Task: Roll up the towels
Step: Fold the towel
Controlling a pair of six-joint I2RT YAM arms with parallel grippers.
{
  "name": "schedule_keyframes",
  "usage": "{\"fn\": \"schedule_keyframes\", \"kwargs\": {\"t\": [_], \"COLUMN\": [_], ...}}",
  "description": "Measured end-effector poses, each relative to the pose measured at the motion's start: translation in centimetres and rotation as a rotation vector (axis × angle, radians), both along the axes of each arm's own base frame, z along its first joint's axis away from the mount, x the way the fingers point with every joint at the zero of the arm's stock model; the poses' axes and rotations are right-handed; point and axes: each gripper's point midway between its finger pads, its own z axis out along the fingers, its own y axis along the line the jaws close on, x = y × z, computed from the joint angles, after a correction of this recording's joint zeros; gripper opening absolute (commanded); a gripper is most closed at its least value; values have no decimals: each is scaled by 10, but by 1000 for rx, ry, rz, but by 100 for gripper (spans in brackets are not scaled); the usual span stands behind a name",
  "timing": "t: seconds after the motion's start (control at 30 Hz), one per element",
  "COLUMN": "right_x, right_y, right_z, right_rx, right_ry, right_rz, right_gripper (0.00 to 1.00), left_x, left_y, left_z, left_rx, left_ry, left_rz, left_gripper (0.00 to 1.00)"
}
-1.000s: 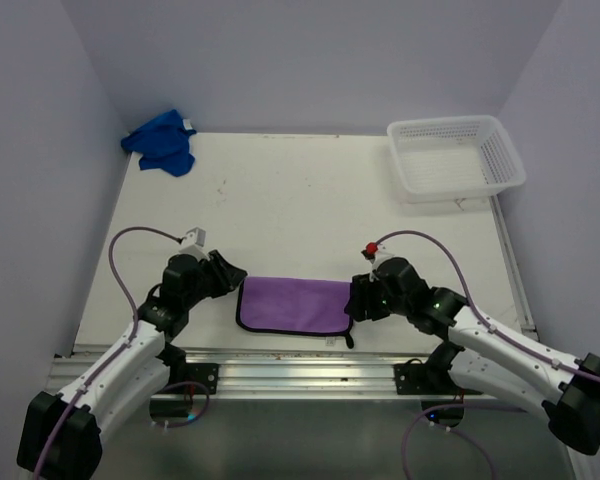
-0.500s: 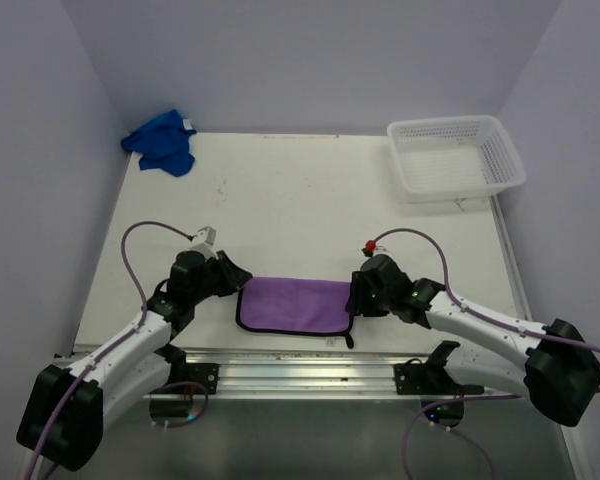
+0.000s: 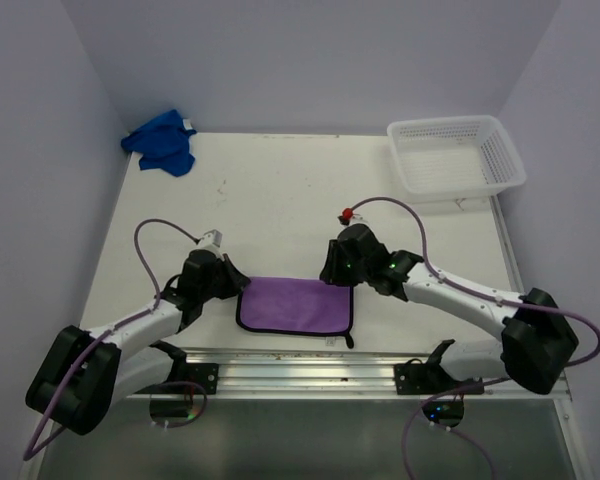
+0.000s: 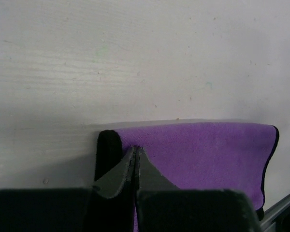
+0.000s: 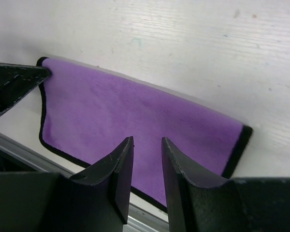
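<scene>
Left claw (image 4: 135,150) seemingly pinches purple towel (image 4: 203,150), right claw (image 5: 147,141) parted

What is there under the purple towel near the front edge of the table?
The purple towel lies spread on the white table, which shows around it. No bump suggests anything beneath, but the cloth covers that spot.
</scene>
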Motion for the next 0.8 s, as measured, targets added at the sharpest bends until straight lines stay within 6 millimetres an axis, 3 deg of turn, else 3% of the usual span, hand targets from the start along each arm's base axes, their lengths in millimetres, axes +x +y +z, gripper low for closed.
{"fn": "schedule_keyframes", "kwargs": {"t": [0.2,0.37,0.8], "right_x": [10,17,29], "right_y": [57,102,163], "right_z": [-17,-24,-55], "right_rx": [-3,30,89], "right_ry": [35,37,94], "right_rz": [95,155,209], "right_gripper": [32,30,18], "left_x": [0,3,8], "left_y": [11,12,15], "left_z": [-21,-23,-22], "left_rx": [61,62,68], "left_ry": [56,52,39], "left_rz": [46,62,92], "left_gripper": [0,0,0]}}
